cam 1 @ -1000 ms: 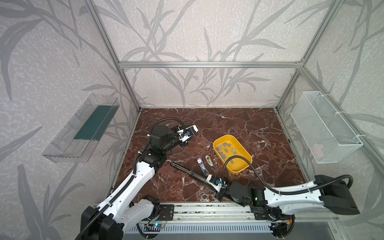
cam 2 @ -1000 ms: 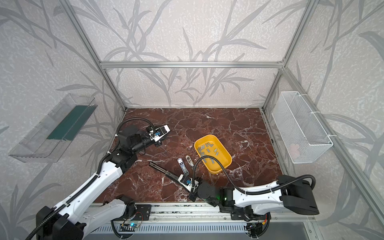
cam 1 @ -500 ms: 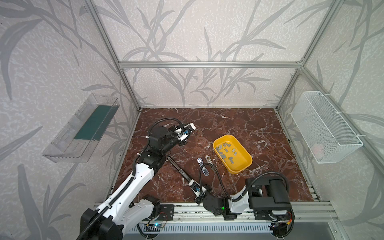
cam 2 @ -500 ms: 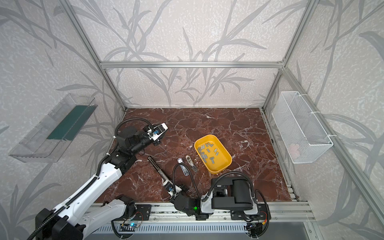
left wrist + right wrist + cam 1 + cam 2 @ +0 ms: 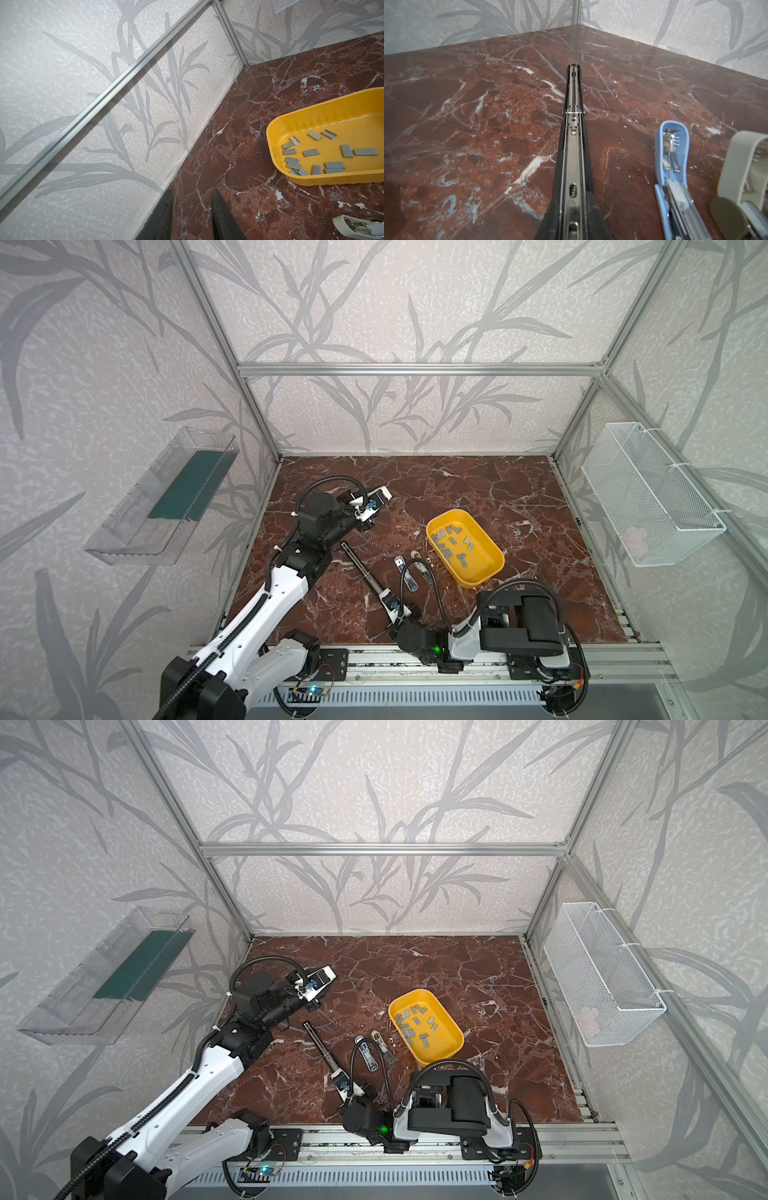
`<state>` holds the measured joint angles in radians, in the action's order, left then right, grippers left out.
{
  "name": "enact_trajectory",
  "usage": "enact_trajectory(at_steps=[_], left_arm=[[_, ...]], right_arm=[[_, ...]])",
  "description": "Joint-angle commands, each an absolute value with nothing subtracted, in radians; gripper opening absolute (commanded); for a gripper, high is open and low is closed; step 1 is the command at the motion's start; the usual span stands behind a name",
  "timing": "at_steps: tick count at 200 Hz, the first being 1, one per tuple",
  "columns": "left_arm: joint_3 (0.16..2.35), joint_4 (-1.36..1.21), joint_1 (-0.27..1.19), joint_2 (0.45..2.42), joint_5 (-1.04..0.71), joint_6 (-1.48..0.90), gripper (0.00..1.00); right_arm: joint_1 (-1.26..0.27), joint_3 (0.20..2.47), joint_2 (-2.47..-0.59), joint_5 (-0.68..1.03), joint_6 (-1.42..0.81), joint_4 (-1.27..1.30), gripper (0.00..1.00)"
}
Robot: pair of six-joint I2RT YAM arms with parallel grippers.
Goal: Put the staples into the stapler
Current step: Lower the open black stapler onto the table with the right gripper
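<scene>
A long black stapler (image 5: pixel 360 568), opened out flat with its metal channel (image 5: pixel 573 128) facing up, lies low over the floor at the front middle. My right gripper (image 5: pixel 379 592) is shut on its near end; in the right wrist view the black fingers (image 5: pixel 554 216) flank the channel. The staples (image 5: pixel 452 542) are several short grey strips lying loose in a yellow tray (image 5: pixel 490 558) to the right, also seen in the left wrist view as staples (image 5: pixel 310 152). My left gripper (image 5: pixel 369 526) hovers at the back left, open, with nothing between its fingers (image 5: pixel 220 214).
A small blue stapler (image 5: pixel 405 574) and a beige stapler (image 5: pixel 420 568) lie open between the black stapler and the tray. A white wire basket (image 5: pixel 648 497) hangs on the right wall and a clear bin (image 5: pixel 166 497) on the left wall.
The right arm has folded back toward its base and swung the black stapler's held end to the left. The left arm has hardly moved.
</scene>
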<state>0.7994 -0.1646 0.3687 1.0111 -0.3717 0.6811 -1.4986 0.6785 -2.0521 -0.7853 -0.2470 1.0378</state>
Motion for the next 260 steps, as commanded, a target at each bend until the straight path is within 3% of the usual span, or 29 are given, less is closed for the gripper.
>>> enact_trajectory(at_steps=[1,100,175,231,243,260], left_arm=[[0.81,-0.163,0.36,0.999,-0.376,0.68,0.33],[0.81,-0.179,0.344,0.999,-0.39,0.656,0.33],[0.81,-0.186,0.334,1.001,-0.402,0.646,0.33],[0.81,-0.193,0.328,1.001,-0.408,0.639,0.33],[0.81,-0.195,0.327,1.0,-0.41,0.634,0.33],[0.81,-0.198,0.324,1.0,-0.41,0.628,0.33]], right_arm=[[-1.498,0.719,-2.071,-0.815,-0.296,1.064,0.0],[-1.429,0.751,-2.076,-0.787,-0.439,0.9,0.0],[-1.426,0.818,-2.043,-0.929,-0.504,0.645,0.0],[-1.427,0.83,-2.034,-0.953,-0.479,0.636,0.0],[-1.427,0.83,-2.029,-0.947,-0.474,0.632,0.09],[-1.432,0.831,-2.018,-0.932,-0.452,0.636,0.3]])
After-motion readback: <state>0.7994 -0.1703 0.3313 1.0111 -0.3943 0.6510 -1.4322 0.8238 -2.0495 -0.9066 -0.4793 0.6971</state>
